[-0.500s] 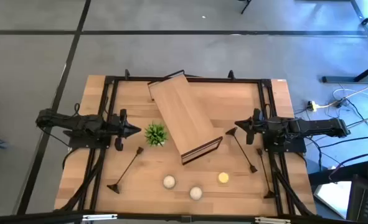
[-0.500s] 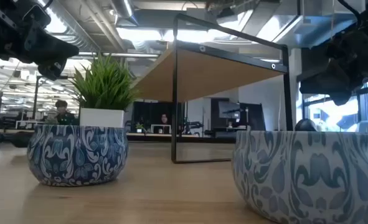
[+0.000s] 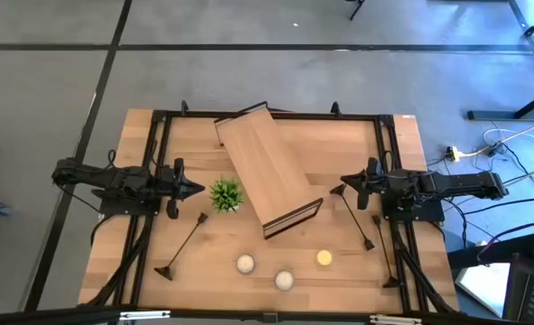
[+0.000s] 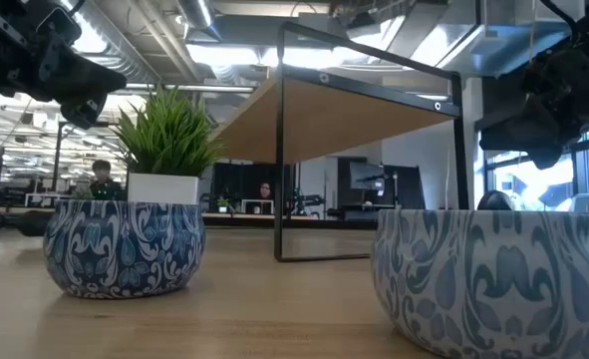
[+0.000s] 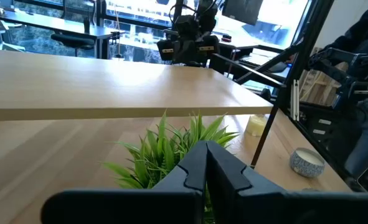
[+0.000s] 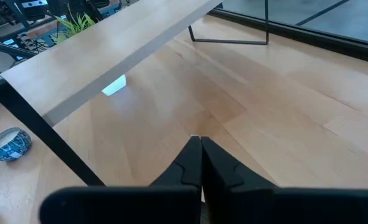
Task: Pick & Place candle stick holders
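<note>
None of the candle stick holders has been picked up, as I judge it; in the high view two lie flat on the table: one holder (image 3: 183, 246) near my left side, its round base toward the front edge, the other holder (image 3: 351, 216) beside my right gripper; a third thin dark rod (image 3: 383, 255) may lie along the frame on the right, but I cannot tell for sure. So all the picking and placing looks still to do.

My left gripper (image 3: 197, 189) hangs just beside the little green plant (image 3: 226, 194), fingers pressed together on nothing; my right gripper (image 3: 342, 190) hangs near the second holder's end, likewise closed and empty.

Between them a wooden shelf (image 3: 265, 168) on a black metal frame stands slanted; three small round candles (image 3: 284, 280) sit near the front edge.

The table (image 3: 140, 135) is pale wood with a black frame; beyond it grey floor, cables on the right, and an office with desks and seated people.
</note>
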